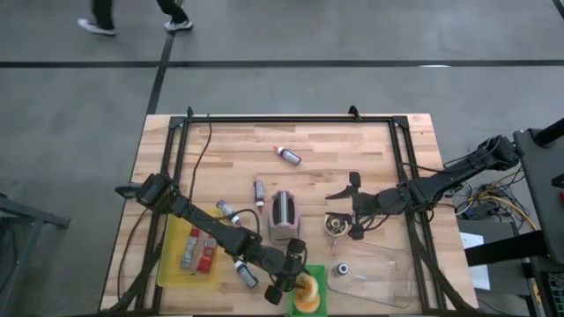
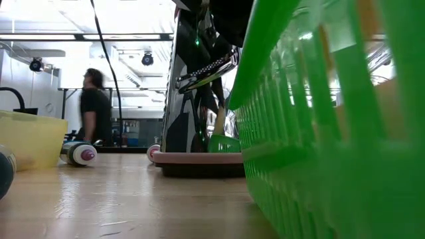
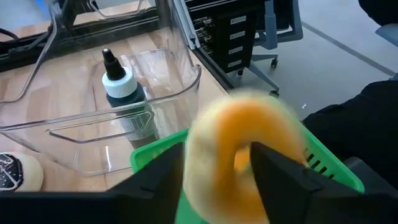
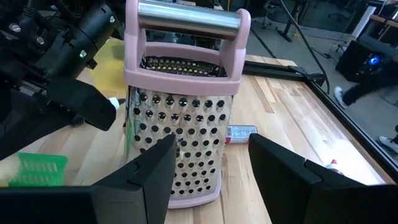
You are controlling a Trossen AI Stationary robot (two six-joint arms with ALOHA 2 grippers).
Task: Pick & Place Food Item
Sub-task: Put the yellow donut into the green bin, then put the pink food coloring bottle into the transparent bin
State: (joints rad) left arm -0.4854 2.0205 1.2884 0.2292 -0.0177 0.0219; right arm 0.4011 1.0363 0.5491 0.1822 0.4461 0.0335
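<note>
Two arms share the wooden table (image 1: 352, 141): the left gripper (image 1: 295, 280) hangs over the green basket (image 1: 317, 283) at the near edge, its fingers (image 3: 283, 177) parted partway around a glazed donut (image 3: 239, 155). Whether they grip the donut or only flank it cannot be told. The right gripper (image 1: 354, 208) waits open and empty at the table's middle right, facing the pink box grater (image 4: 183, 118), with a clear plastic bin (image 3: 124, 124) holding a dropper bottle (image 3: 121, 93) just right of the basket.

Overhead looks down; low view — tabletop level — shares the grater (image 2: 199, 99).
</note>
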